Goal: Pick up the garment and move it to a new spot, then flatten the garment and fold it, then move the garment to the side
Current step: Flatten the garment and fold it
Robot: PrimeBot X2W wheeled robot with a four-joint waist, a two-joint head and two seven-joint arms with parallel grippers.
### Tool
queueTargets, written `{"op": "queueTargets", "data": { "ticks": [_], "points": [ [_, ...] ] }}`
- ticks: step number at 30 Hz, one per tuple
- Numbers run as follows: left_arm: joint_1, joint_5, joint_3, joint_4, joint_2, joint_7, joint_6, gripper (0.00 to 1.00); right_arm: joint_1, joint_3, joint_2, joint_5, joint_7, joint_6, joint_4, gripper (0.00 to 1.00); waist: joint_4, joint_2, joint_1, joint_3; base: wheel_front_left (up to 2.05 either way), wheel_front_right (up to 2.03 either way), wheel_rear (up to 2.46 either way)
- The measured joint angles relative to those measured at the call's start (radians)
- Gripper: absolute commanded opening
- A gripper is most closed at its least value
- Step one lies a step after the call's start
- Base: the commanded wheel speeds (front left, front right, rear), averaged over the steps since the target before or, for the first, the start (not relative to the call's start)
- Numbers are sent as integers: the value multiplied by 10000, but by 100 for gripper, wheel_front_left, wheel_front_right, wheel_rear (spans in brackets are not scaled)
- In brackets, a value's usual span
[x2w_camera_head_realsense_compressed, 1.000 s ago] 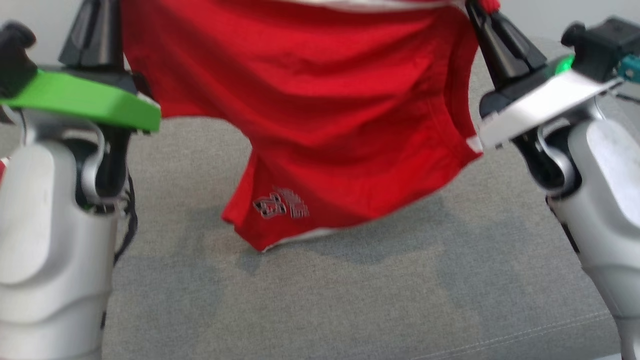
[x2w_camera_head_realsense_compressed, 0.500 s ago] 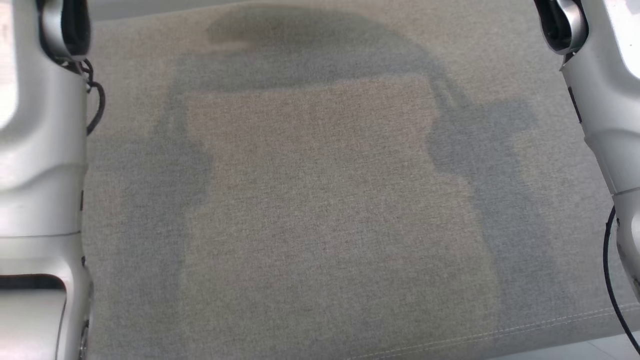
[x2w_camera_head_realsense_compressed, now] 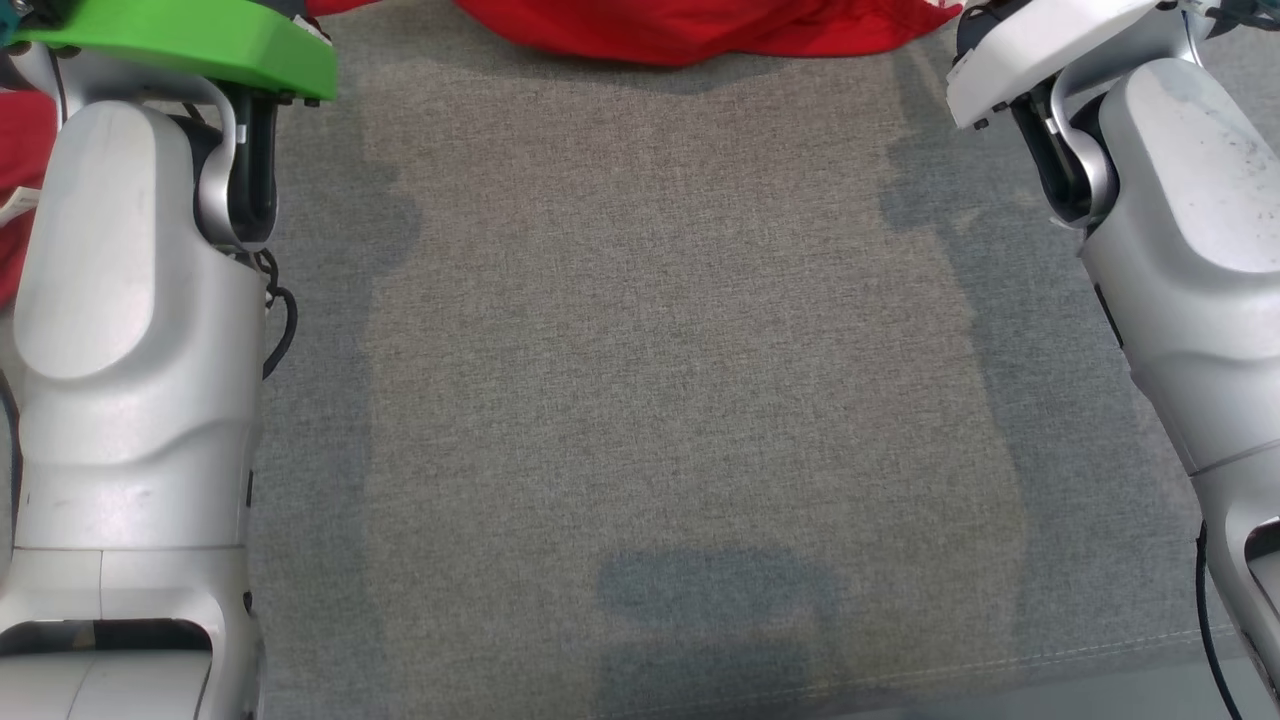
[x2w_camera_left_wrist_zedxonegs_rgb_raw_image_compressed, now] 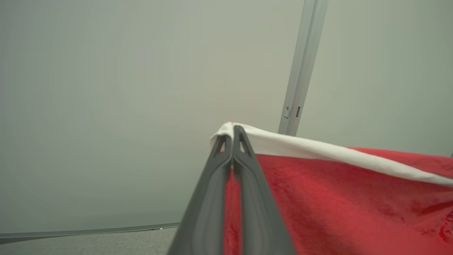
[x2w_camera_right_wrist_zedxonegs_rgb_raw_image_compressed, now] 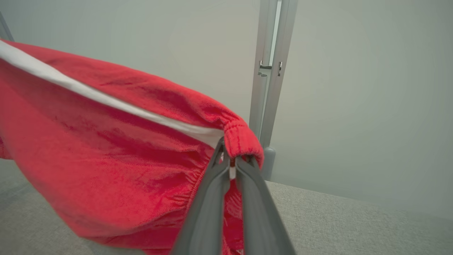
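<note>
Red cloth with a white band sits pinched between the closed fingers of the left gripper [x2w_camera_left_wrist_zedxonegs_rgb_raw_image_compressed: 233, 131], which clamps the garment [x2w_camera_left_wrist_zedxonegs_rgb_raw_image_compressed: 336, 198] at a white-edged corner; the fabric stretches away to that gripper's right. The right gripper [x2w_camera_right_wrist_zedxonegs_rgb_raw_image_compressed: 232, 157] is clamped shut on the gathered red hem, with the cloth spreading to its left and sagging below it. Beyond each gripper a pale metal post [x2w_camera_right_wrist_zedxonegs_rgb_raw_image_compressed: 270, 71] rises against a plain wall [x2w_camera_left_wrist_zedxonegs_rgb_raw_image_compressed: 106, 106]. Beneath lies the grey fabric-covered worktop [x2w_camera_head_realsense_compressed: 660, 350]. A red patch [x2w_camera_head_realsense_compressed: 15, 200] outside the left forearm [x2w_camera_head_realsense_compressed: 130, 350] may be more cloth.
</note>
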Motion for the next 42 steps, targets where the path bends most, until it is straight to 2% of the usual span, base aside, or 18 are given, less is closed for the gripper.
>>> {"op": "queueTargets", "data": {
  "ticks": [8,13,19,30,35,42],
  "points": [
    [609,0,52,-886,-115,-19,-128,0,867,479,-364,727,0,-2,-1367,0,-133,0,0,-150,0,0,0],
    [2048,-545,-430,-1942,167,-17,-134,0,2163,568,-675,1200,-2,-2,-2460,0,-199,0,0,-452,0,0,0],
    [4261,-943,-12,-3371,537,-17,-142,0,3893,439,-911,1262,0,-2,-3753,0,-233,0,0,-859,0,0,0],
    [7752,-840,1158,-5714,-311,-17,-171,0,7101,-602,-525,727,-2,2,-5846,0,-80,0,-1,-1588,0,0,0],
    [9029,-545,1503,-6650,-525,-17,-173,0,8406,-800,-297,558,0,4,-6567,0,-48,0,-2,-1987,0,0,0],
    [10255,-44,1492,-7754,-585,-17,-171,0,9970,-918,-119,556,0,2,-7415,0,-13,0,-2,-2607,0,0,0]
  ]
}}
